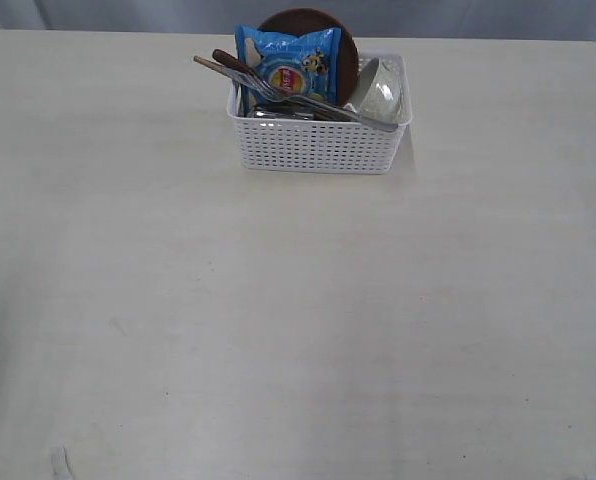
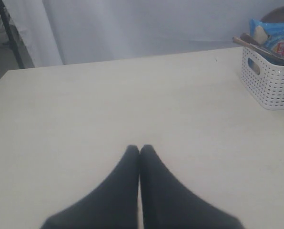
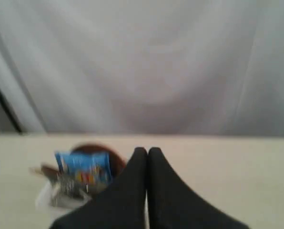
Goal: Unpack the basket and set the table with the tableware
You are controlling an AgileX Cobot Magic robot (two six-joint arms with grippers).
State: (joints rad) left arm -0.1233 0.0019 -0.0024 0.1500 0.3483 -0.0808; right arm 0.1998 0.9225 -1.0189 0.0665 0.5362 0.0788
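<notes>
White perforated plastic basket (image 1: 318, 145) sits at the far side of the pale cream wood-grain table (image 1: 278, 330), fully packed, nothing set out yet. Left gripper (image 2: 140, 149) is clenched and empty, over bare table well apart from the basket. Right gripper (image 3: 147, 150) is also clenched and empty, pointing toward the basket from a distance. Neither shows in the exterior view.

Likely trouble:
- **Cutlery:** The steel fork and knife (image 1: 323, 105) lie slanted across the rim beside the reddish-brown wooden spoon (image 1: 228, 60). Tugging one probably drags the others out or flips them onto the table.
- **Basket:** It looks light, so a snagged pull could slide or tip it.
- **Bag and plate:** The blue snack bag (image 1: 288, 60) leans on the upright brown round plate (image 1: 348, 45). Lifting the plate first likely topples the bag.
- **Bowl:** The off-white bowl (image 1: 378, 90) rests on its edge, smooth, and may slip in a pinch.
- **Jaws:** They need opening before any approach, otherwise they just shove things.

Cup and chopsticks can't be made out.
</notes>
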